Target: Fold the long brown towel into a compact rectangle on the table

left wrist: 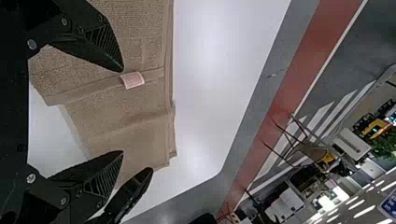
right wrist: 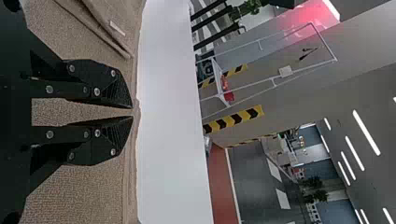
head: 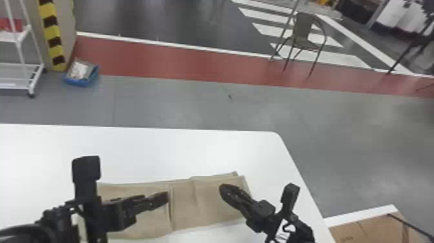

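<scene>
Lying partly folded yet long, the towel [head: 206, 202] needs compacting, the left gripper [left wrist: 123, 111] spread empty, the right gripper [right wrist: 132, 112] nearly closed.

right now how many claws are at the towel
2. The left claw is above the towel, left of its middle; the right claw is at the towel, toward its right end.
</scene>
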`<control>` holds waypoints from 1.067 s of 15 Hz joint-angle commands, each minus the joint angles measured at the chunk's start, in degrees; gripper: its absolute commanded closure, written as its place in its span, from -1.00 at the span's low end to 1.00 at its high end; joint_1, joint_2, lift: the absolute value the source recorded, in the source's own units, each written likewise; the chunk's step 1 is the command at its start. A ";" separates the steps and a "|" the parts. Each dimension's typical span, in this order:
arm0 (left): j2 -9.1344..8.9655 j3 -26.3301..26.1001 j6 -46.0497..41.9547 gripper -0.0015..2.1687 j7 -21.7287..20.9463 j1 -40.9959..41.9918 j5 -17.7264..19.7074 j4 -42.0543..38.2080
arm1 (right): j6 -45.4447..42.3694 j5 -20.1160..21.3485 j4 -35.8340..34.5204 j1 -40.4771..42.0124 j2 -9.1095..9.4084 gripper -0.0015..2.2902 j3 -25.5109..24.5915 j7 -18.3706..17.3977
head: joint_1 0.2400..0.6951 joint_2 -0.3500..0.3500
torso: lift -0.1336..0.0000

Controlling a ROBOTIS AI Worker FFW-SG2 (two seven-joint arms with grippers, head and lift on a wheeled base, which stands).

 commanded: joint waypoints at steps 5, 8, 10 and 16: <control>2.81 5.64 -0.14 -0.98 -0.56 2.43 -4.56 -3.82 | 12.33 -3.42 -16.32 5.80 1.88 -0.89 6.29 -8.10 | 1.00 -0.86 | 1.00; 4.04 6.60 -2.60 -0.98 -0.47 3.66 -8.69 -4.96 | 20.59 -9.04 -23.79 9.76 1.88 -0.75 12.18 -17.06 | 1.00 -0.64 | 1.00; 4.04 6.60 -7.35 -0.98 -0.03 3.75 -13.00 -4.35 | 24.28 -9.48 -26.96 11.43 1.88 -0.75 16.22 -23.65 | 1.00 -0.51 | 1.00; 4.13 7.04 -14.38 -0.97 -0.47 3.48 -16.25 -1.53 | 30.79 -10.36 -24.58 8.09 1.88 -0.66 22.72 -33.15 | 1.00 -0.08 | 1.00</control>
